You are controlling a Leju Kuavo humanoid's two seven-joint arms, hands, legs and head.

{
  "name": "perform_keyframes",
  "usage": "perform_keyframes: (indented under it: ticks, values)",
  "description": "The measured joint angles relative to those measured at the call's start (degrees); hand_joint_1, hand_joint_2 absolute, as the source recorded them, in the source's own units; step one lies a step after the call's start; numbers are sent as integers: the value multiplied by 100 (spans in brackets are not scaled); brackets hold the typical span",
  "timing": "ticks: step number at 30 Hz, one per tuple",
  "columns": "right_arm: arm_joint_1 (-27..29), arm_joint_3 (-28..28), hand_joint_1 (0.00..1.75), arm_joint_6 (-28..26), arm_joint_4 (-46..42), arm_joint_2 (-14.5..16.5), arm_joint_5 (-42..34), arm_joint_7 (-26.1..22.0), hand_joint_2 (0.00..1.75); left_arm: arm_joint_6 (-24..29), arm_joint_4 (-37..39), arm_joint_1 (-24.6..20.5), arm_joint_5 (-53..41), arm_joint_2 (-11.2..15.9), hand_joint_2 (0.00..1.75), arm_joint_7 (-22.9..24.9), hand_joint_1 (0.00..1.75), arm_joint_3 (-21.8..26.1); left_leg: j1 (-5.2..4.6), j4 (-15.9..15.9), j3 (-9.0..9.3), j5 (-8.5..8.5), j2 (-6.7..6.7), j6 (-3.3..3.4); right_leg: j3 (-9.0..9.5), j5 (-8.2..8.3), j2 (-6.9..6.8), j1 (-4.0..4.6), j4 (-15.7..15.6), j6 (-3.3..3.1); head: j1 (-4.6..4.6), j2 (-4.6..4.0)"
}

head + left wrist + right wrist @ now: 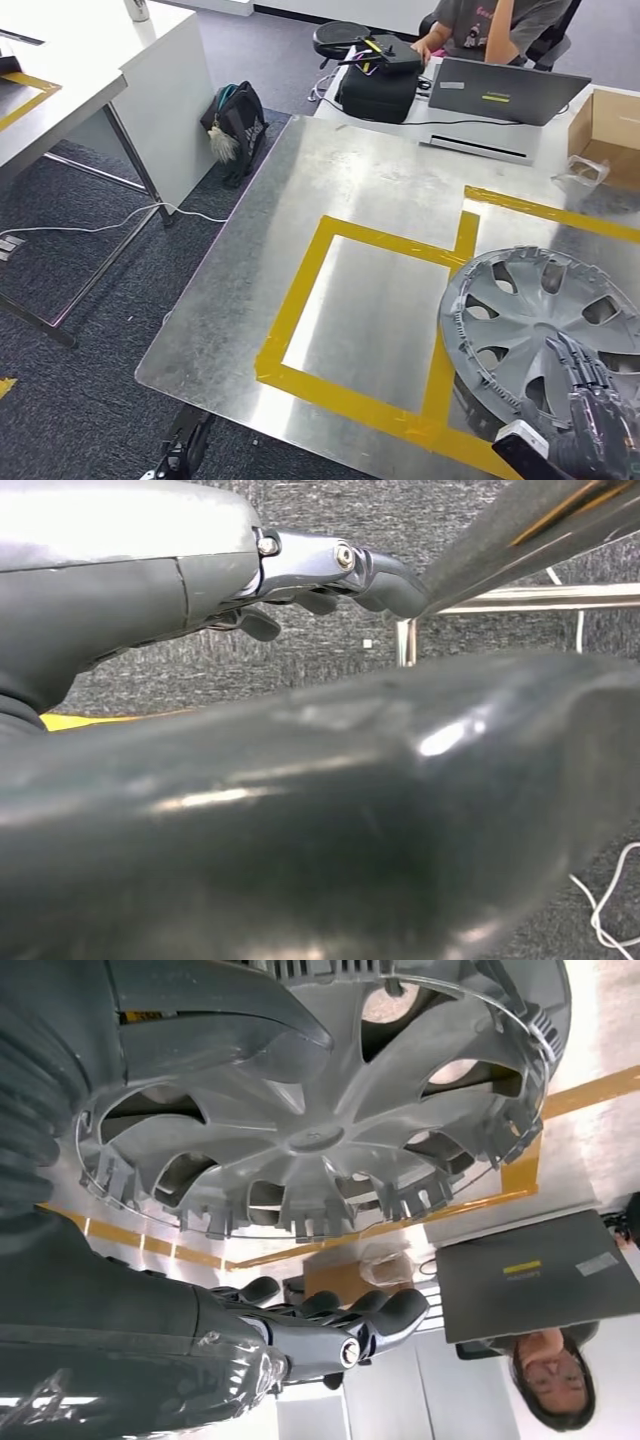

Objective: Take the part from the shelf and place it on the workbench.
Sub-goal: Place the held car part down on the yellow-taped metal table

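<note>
hubcap (545, 325) off shelf, lying on table (377, 190) at 4 o'clock under open right robot hand. left robot hand (317, 580) grip unclear.

grey plastic hubcap (545, 322), brushed-metal workbench (362, 190)

Bare metal is lying open across the left and middle of the tabletop (249, 260), including inside the yellow tape square (362, 320) — nothing is standing there. The wheel cover (540, 320) is filling the near right corner. Along the far edge a laptop (502, 92), black bag (379, 82) and cardboard box (607, 135) are blocking passage.
</note>
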Motion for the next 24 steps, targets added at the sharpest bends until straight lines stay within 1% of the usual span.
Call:
perform_keyframes:
  ticks: [2,4,6,9,13,15,16,17,18,19,21,22,23,24]
  values:
    - [0,-21,0,-88,-20,27,-44,-135,175,-1,0,4,20,3,0,-15,0,24,0,0,0,0,0,0,0,0,-1,0,0,0,1,0]
    - [1,-1,0,-321,-85,110,-124,-397,175,-13,0,13,61,5,0,-36,0,49,-3,1,0,-1,-1,0,-1,0,-2,-2,-2,0,1,0]
    - [7,63,0,-625,-183,248,-232,-722,175,-38,0,24,101,8,0,-73,0,73,-7,2,0,-2,-1,1,-1,0,-2,-7,-5,1,-1,0]
    - [27,205,0,-901,-296,455,-328,-1015,175,-74,0,38,140,11,0,-122,0,105,-17,2,0,-7,-1,3,-2,-2,-2,-16,-5,5,-1,0]
    - [56,423,0,-1415,-418,774,-706,-1556,0,-89,0,54,225,13,0,-207,0,177,-53,3,0,-27,-1,30,-1,-11,-2,-53,-14,32,-1,0]
    - [93,597,0,-1682,-480,987,-834,-1831,0,-70,0,66,265,14,0,-231,0,220,-68,-5,0,-35,-1,51,6,-10,-2,-68,-37,58,-3,0]
    - [118,694,0,-1781,-511,1087,-858,-1930,0,-60,0,74,278,14,0,-242,0,236,-56,-34,16,-25,0,70,16,-20,-1,-73,-39,76,-4,0]
    - [141,783,0,-1857,-538,1168,-876,-1998,0,-50,0,80,287,15,0,-254,0,248,-41,-68,39,-10,4,90,10,-62,-4,-69,6,88,1,0]
    - [161,860,0,-1930,-559,1238,-895,-2052,0,-37,0,83,296,15,0,-267,0,261,-23,-102,63,8,9,110,-47,-163,-5,-62,152,93,11,0]
    - [177,920,0,-1993,-569,1292,-922,-2095,0,-25,0,85,304,14,0,-278,0,277,-8,-127,86,24,14,126,-170,-318,-7,-56,419,93,23,0]
    - [221,1029,0,-2146,-573,1406,-993,-2192,0,2,0,100,333,17,0,-293,0,320,-12,-131,92,26,18,137,-593,-670,-8,-47,1207,86,43,0]
    - [247,1092,0,-2229,-568,1468,-1048,-2252,0,11,0,116,348,22,0,-298,0,344,-14,-131,92,23,17,139,-782,-740,-9,-47,1517,85,46,0]
    - [273,1154,0,-2314,-560,1535,-1118,-2317,0,20,0,134,362,29,0,-303,0,365,-14,-130,94,19,15,138,-892,-688,-9,-48,1646,84,48,0]
    - [292,1212,0,-2394,-546,1606,-1218,-2387,0,26,0,150,378,36,0,-309,0,385,-10,-130,100,15,11,133,-889,-517,-10,-52,1541,84,47,0]
